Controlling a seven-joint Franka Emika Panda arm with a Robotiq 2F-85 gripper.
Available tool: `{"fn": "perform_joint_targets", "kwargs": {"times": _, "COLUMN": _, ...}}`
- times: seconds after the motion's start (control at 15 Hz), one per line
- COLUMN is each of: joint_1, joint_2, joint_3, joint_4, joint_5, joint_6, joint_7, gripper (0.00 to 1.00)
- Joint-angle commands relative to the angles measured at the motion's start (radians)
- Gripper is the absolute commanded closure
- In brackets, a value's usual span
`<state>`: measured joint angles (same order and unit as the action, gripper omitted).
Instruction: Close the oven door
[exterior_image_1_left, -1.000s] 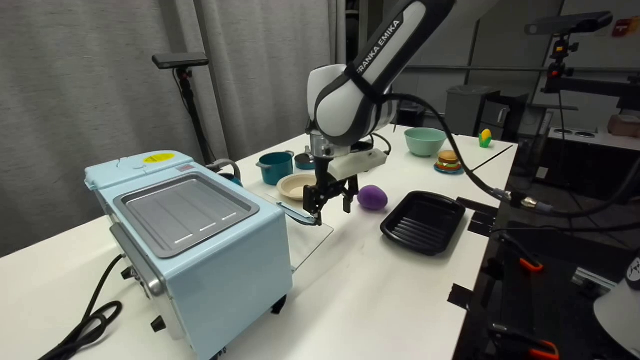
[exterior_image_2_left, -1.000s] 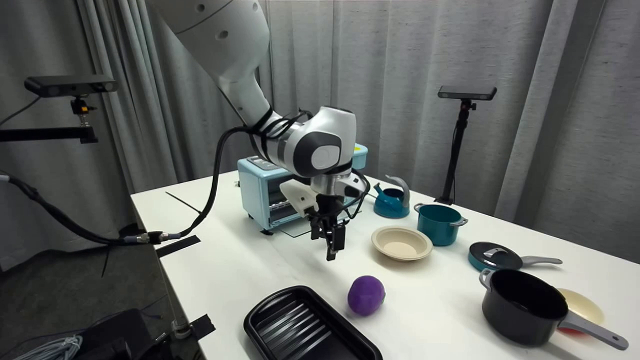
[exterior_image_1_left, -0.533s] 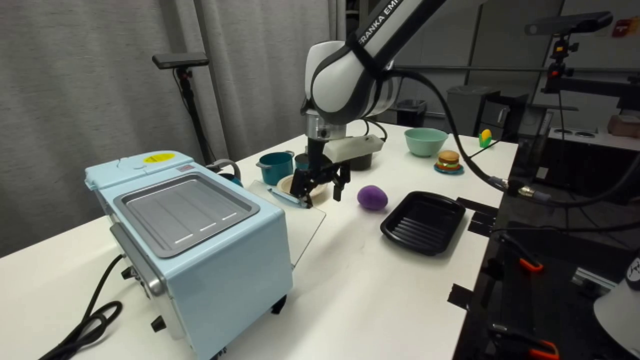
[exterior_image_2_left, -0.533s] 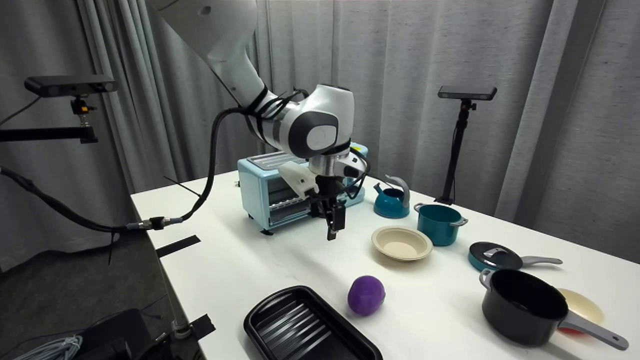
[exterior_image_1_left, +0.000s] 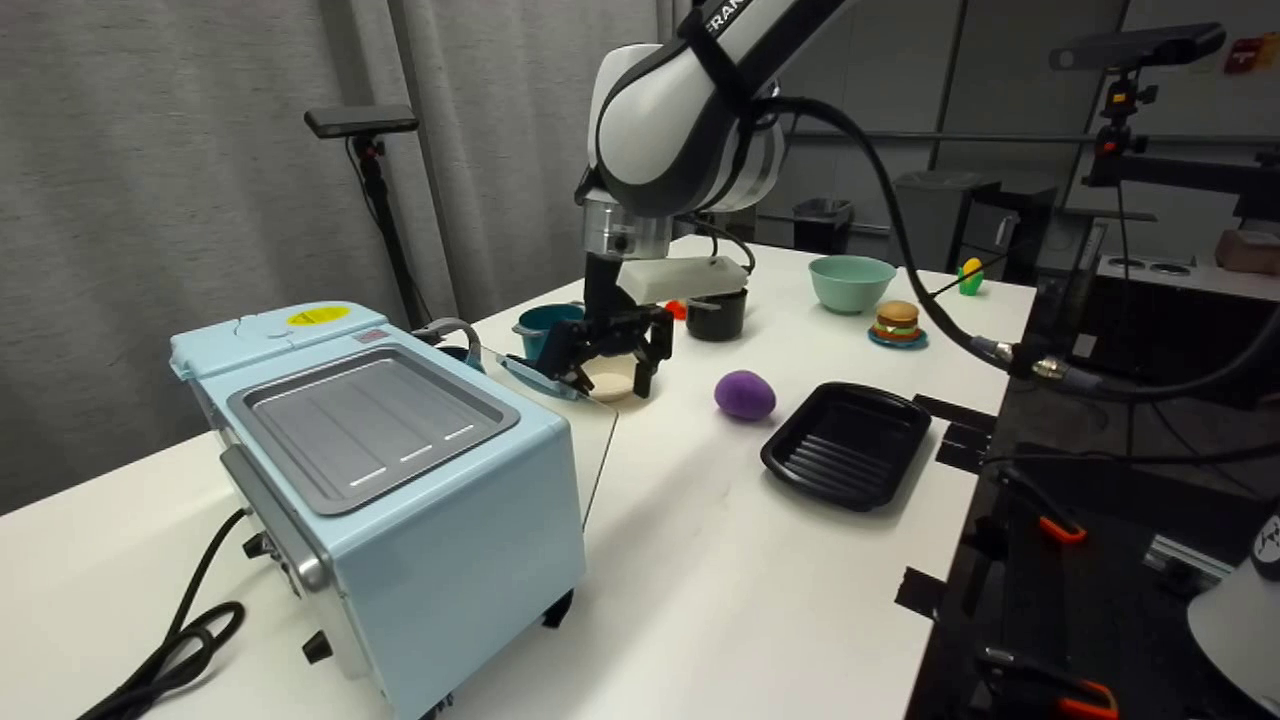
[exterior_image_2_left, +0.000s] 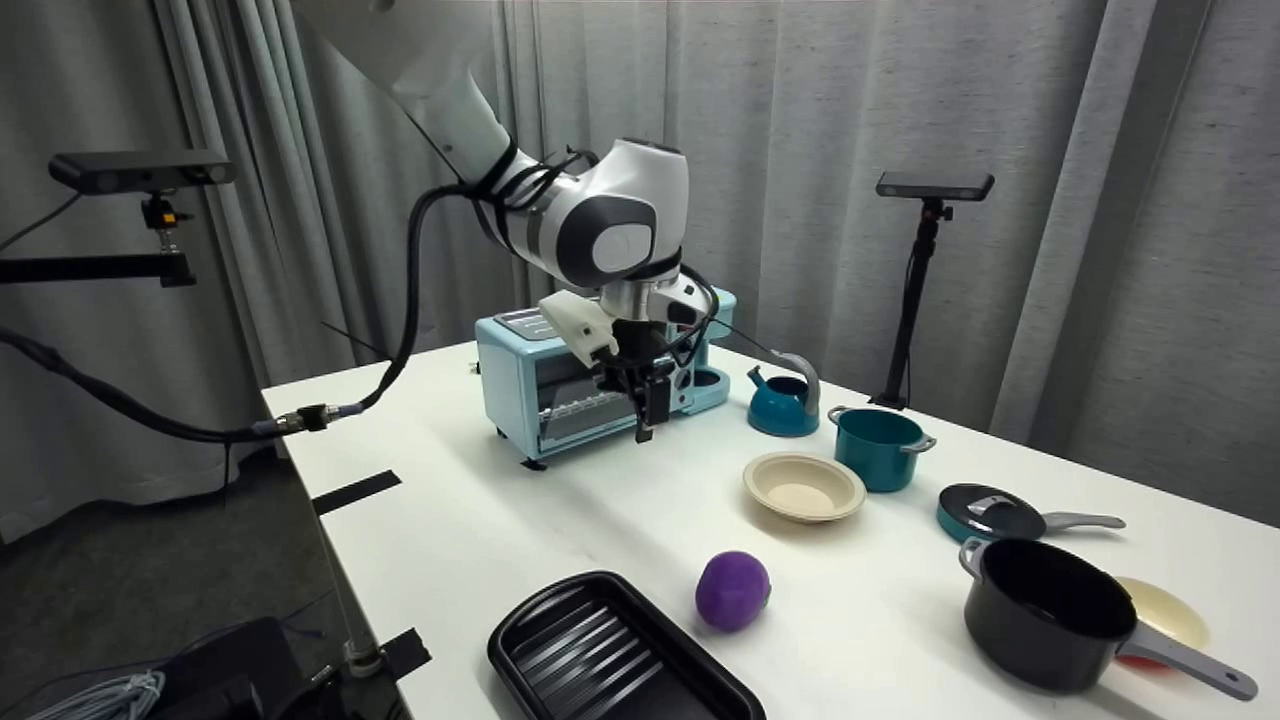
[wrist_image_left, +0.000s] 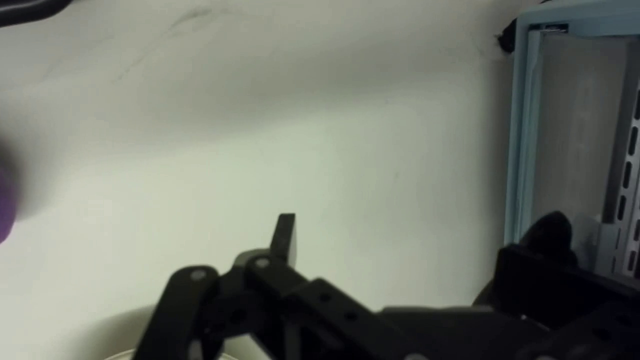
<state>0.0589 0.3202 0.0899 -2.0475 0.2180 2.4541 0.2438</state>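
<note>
The light blue toaster oven (exterior_image_1_left: 460, 545) stands on the white table; it also shows in an exterior view (exterior_image_2_left: 508, 395) and in the wrist view (wrist_image_left: 520, 135). Its glass door (exterior_image_1_left: 592, 445) is partly open, tilted up from the table. The door's light blue handle (exterior_image_1_left: 538, 379) is at its raised edge. My gripper (exterior_image_1_left: 613, 387) is open with nothing between its fingers. Its oven-side finger is against or very close to the handle's outer side. In an exterior view my gripper (exterior_image_2_left: 643, 410) hides much of the door. In the wrist view the gripper (wrist_image_left: 397, 234) shows spread fingers.
A beige bowl (exterior_image_2_left: 803, 487), a teal pot (exterior_image_2_left: 878, 448) and a blue kettle (exterior_image_2_left: 784, 402) stand near the oven. A purple toy (exterior_image_2_left: 732, 591) and a black tray (exterior_image_2_left: 620, 650) lie farther from it. A black pot (exterior_image_2_left: 1045, 615) is beyond.
The door has swung upward from lying almost flat to a steeper tilt. My gripper has risen and moved toward the oven along with the handle. It has stayed open.
</note>
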Motion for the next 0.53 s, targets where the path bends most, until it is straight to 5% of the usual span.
{"fn": "perform_joint_targets", "kwargs": {"times": 0.0, "joint_1": 0.001, "joint_2": 0.023, "joint_3": 0.012, "joint_4": 0.049, "joint_5": 0.053, "joint_6": 0.028, "joint_7": -0.029, "gripper": 0.00}}
{"fn": "perform_joint_targets", "kwargs": {"times": 0.47, "joint_1": 0.003, "joint_2": 0.035, "joint_3": 0.023, "joint_4": 0.100, "joint_5": 0.067, "joint_6": 0.053, "joint_7": -0.031, "gripper": 0.00}}
